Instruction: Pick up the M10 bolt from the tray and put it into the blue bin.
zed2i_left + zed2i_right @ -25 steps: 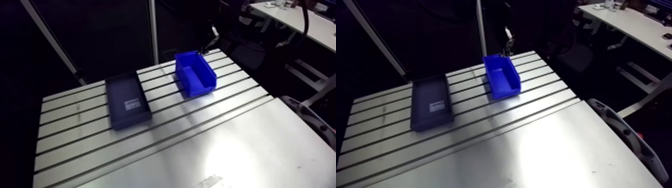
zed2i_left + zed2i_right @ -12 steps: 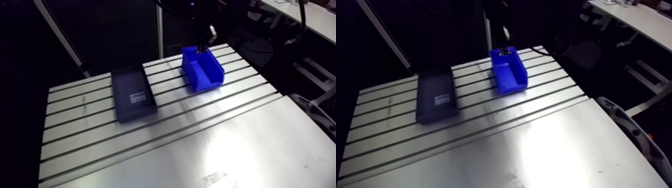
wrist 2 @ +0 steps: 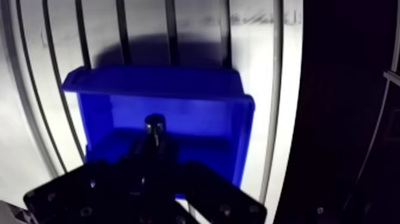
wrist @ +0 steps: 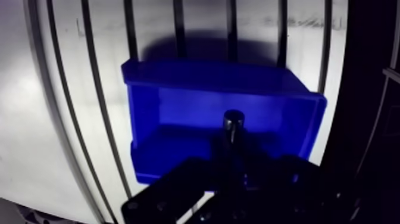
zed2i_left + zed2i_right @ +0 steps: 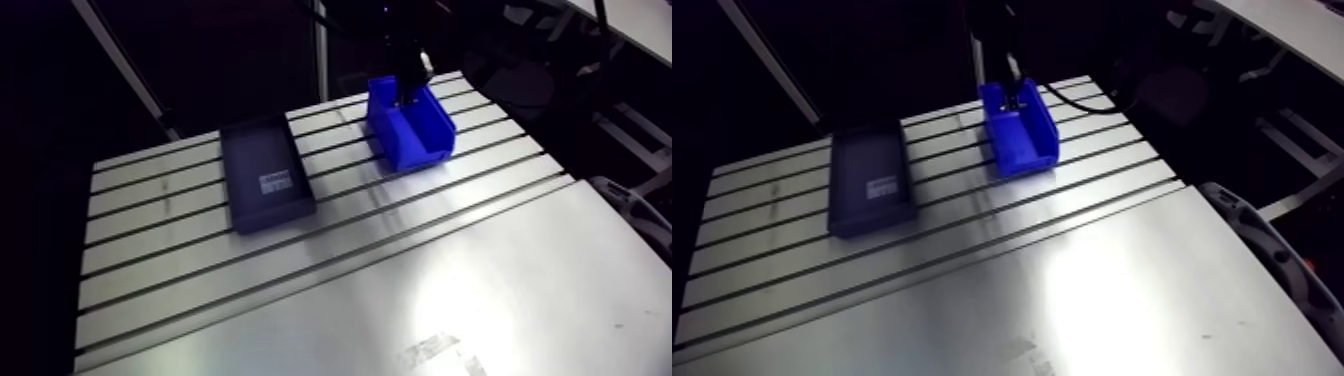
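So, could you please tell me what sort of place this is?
Probably a robotics lab test bench: a slotted aluminium table, a dark tray and a blue bin for parts, and the end effector holding a bolt over that bin.

Pincer [image 4: 235, 164] vertical, tips downward, both fingers tight around the shank of the M10 bolt [image 4: 232, 121].
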